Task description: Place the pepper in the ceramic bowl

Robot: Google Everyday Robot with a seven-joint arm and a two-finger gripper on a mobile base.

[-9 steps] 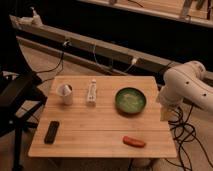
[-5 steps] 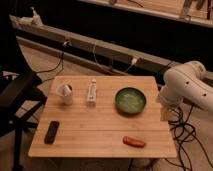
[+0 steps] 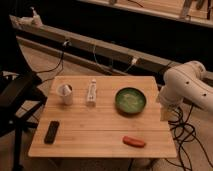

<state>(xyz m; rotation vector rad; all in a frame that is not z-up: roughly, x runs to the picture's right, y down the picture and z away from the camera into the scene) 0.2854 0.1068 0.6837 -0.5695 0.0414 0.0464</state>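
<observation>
Pepper (image 3: 134, 142) lies on its side near the lower right edge of the wooden table (image 3: 95, 125). Bare board separates it from the ceramic bowl (image 3: 130, 100), which sits empty just above it, right of the frame's centre. The robot's white arm (image 3: 187, 85) bends in from the right of the frame. Its gripper (image 3: 165, 112) hangs just off the table's right edge, beside the bowl and up-frame of the pepper — whether the claw is released or clenched cannot be told from this view (the pepper, at any rate, rests untouched on the wood).

The step in hand appears to be the reach. The gripper would do well to swing down-frame over the pepper, turn so the grasp closes across its narrow width rather than its length, and descend at its middle — a rounded thing like this is likely to roll if nudged off-centre. A white cup (image 3: 65, 93), a small bottle (image 3: 91, 92) and a black remote (image 3: 51, 132) stand well apart on the left.
</observation>
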